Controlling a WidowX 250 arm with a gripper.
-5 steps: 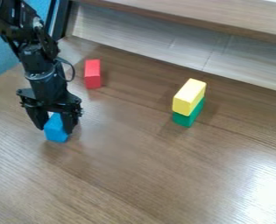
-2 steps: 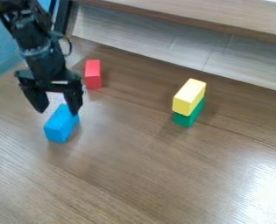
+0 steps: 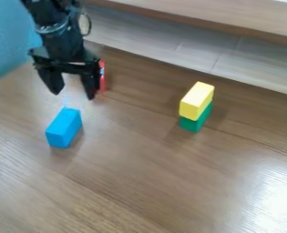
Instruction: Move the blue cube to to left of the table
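Note:
My gripper (image 3: 74, 93) hangs at the upper left, its two fingers spread wide and nothing between them. Below it, apart from the fingertips, the blue block (image 3: 64, 128) lies on the left part of the brown wooden table (image 3: 164, 186).
A red block (image 3: 102, 76) stands just behind the gripper's right finger, partly covered by it. Right of centre, a yellow block (image 3: 196, 101) sits on top of a green block (image 3: 196, 119). A pale wooden ledge (image 3: 206, 20) runs along the back.
The gripper had its fingers around the blue block; it has let go, opened, and moved up and slightly right. The blue block stays in place, and the red one is now partly covered.

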